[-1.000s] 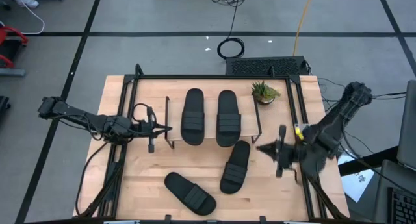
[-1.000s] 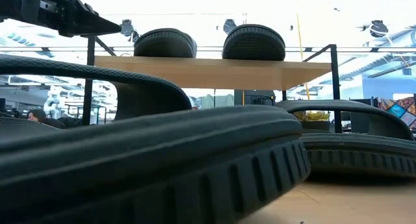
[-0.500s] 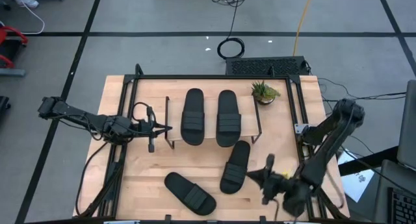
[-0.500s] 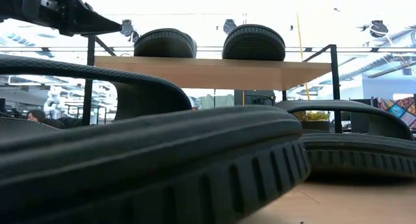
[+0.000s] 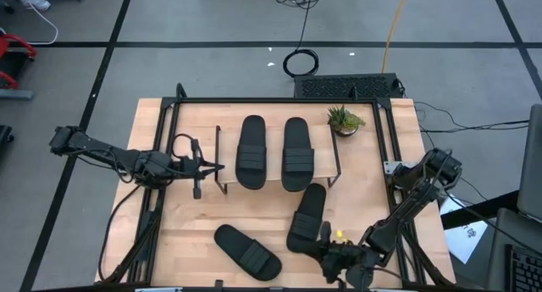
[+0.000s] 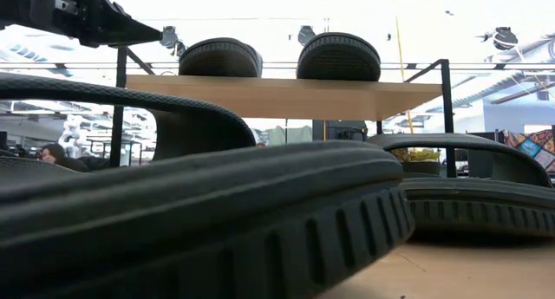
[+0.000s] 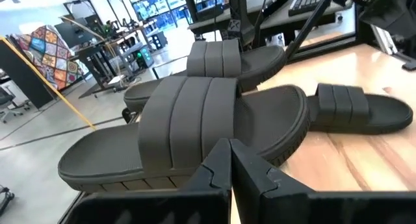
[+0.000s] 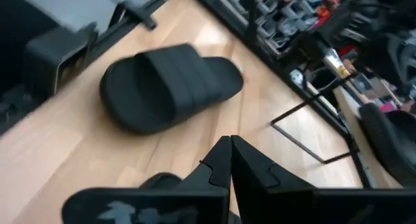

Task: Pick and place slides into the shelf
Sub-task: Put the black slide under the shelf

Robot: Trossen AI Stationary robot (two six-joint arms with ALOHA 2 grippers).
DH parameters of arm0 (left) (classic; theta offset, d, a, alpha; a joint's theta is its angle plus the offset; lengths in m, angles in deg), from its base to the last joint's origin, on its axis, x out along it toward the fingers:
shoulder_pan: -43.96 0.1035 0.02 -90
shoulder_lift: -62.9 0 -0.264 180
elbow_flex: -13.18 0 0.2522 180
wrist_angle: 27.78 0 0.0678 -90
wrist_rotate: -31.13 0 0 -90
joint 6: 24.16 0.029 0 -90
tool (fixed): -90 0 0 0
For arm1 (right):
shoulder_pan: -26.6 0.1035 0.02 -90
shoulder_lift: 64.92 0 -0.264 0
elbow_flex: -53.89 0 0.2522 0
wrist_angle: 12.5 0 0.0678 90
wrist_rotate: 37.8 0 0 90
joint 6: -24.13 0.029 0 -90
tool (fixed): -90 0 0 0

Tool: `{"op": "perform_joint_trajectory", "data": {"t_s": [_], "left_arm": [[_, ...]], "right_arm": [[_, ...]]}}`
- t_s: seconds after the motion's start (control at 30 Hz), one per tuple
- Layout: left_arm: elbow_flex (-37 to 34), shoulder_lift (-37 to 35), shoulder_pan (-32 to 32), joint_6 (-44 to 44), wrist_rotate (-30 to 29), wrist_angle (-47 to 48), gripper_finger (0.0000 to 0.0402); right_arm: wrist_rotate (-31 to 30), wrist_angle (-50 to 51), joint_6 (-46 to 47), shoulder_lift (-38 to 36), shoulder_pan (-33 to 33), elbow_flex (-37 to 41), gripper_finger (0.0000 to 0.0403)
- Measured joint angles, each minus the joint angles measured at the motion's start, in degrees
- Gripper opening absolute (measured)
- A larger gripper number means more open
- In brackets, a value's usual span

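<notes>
Slides [image 5: 268,151], four, black: two lie side by side on the shelf [image 5: 224,169] near the tabletop's far edge; one [image 5: 306,217] lies on the table just in front of the shelf's right part; one [image 5: 246,251] lies by the near edge. Left gripper [image 5: 216,167], fingers pressed together and empty, hovers at the shelf's left end. Right gripper [image 5: 325,251], likewise closed on nothing, hangs at the near edge just beside the third slide. Step in hand: approach for the third pick, apparently. Next move calls for spreading its fingers over the strap.

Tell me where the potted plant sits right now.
In the high view, the potted plant stands on the table's far right part, just beyond the shelf's right end, near the slides on it.
</notes>
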Motion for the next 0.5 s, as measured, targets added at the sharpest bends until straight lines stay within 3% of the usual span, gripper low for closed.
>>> {"op": "perform_joint_trajectory", "data": {"t_s": [0.13,0.23,0.33,0.5], "left_arm": [[0.0,0.0,0.0,-2.8,0.0,-3.2,0.0004],[0.0,0.0,0.0,-7.8,0.0,-5.8,0.0013],[0.0,0.0,0.0,-14.6,0.1,-8.7,0.0021],[-0.6,1.5,-0.7,-25.8,2.0,-8.7,0.0025]], "right_arm": [[-1.5,0.8,3.9,-1.4,0.6,0.0,0.0],[3.2,0.1,1.8,-1.7,1.0,0.0,0.0],[4.2,-4.4,2.0,-1.4,0.8,0.0,0.0],[-0.4,-6.5,3.6,0.2,-0.1,0.0,0.0004]]}}
